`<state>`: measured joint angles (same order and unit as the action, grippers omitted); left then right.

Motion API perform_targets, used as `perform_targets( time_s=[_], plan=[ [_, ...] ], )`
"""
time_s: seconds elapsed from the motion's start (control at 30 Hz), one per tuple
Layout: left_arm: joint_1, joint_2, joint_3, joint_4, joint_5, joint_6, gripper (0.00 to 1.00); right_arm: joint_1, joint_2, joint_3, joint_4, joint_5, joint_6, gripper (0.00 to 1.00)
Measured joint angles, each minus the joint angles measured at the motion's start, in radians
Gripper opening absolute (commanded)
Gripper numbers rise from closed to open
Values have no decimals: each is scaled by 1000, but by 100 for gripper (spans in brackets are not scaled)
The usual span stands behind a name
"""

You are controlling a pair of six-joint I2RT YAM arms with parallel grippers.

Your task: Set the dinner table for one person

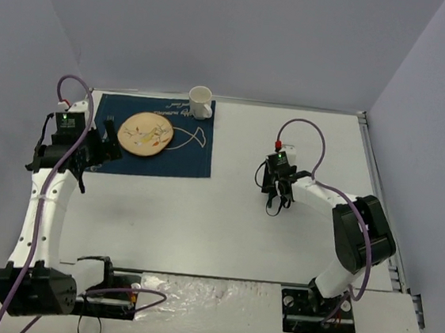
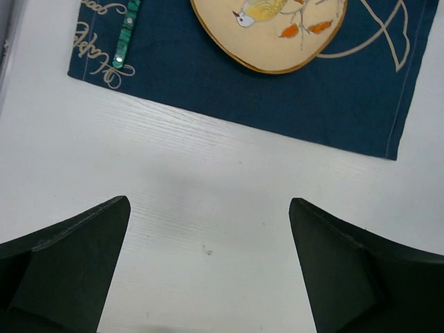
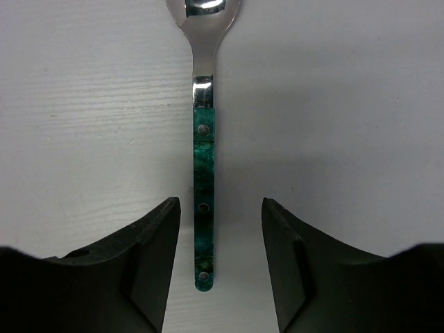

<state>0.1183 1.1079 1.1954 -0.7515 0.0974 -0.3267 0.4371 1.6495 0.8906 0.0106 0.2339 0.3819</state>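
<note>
Right end effector [image 3: 220, 205] straddles spoon [image 3: 204, 159] on dinner table [image 3: 347, 104]

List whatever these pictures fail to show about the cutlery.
- Right wrist: the table utensil has its head cut off by the top edge, so its type is uncertain.
- Left wrist: the mat utensil shows only its handle end; the top edge cuts the rest.
- Top: the right end effector covers the table utensil; the mat utensil is too small to pick out beside the left end effector.
</note>
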Motion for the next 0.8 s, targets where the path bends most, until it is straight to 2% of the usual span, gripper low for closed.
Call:
perform_targets(
  time_s=[0.3,0.43,0.6,0.8],
  plan=[
    [-21,-154,-46,-91,18,5,97,-5,52,-5,59,-13,12,16],
    [-21,-164,-50,-117,18,12,97,-5,52,-19,82,-15,12,0],
    [-21,-164,-66,-133,19,12,97,-2,51,-23,95,-14,4,0],
    [-21,-165,-66,-141,29,12,97,62,-18,-5,51,-5,-15,0]
  ],
)
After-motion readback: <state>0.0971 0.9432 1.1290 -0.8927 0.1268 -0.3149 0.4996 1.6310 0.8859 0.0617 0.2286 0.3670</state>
